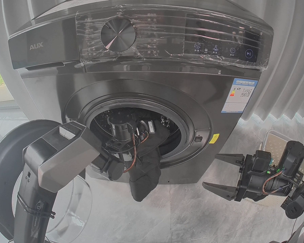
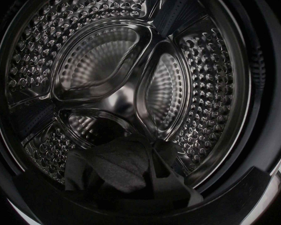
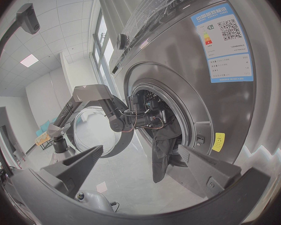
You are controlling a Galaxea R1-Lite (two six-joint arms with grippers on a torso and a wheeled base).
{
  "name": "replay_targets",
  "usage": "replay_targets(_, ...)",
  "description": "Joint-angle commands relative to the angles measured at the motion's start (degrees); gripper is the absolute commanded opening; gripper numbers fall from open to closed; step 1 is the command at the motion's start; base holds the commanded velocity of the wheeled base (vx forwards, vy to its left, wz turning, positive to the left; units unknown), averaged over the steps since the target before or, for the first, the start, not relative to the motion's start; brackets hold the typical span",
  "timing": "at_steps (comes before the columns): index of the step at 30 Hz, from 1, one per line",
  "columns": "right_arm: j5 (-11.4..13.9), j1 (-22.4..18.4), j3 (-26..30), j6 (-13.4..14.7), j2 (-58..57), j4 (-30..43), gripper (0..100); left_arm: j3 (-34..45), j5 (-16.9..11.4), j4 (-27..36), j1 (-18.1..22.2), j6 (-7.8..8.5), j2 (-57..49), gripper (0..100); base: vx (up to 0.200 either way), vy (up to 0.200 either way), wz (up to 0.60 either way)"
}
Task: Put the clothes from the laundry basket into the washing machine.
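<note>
Has the left gripper point(image 1: 151, 126) in the washer's point(image 1: 199, 95) door opening — gripping the dark garment. Has a dark garment point(image 1: 145, 176) draped over the door rim, part inside the drum, part hanging outside. Holds the right gripper point(image 1: 210, 170) spread wide — near the basket point(image 1: 272, 142).
</note>
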Motion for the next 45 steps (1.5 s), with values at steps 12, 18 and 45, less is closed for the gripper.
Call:
replay_targets(12,0.0,0.0,0.1,0.0,0.1,0.0,100,-12.1,0.0,5.0,1.3,-0.48,5.4,0,0.000,0.000,0.00)
replay_targets(18,0.0,0.0,0.1,0.0,0.1,0.0,100,-15.7,0.1,6.7,2.0,-0.48,6.4,0,0.000,0.000,0.00)
replay_targets(45,0.0,0.1,0.2,-0.1,0.2,0.0,100,-16.2,0.1,8.8,2.4,-0.48,6.9,100,0.000,0.000,0.00)
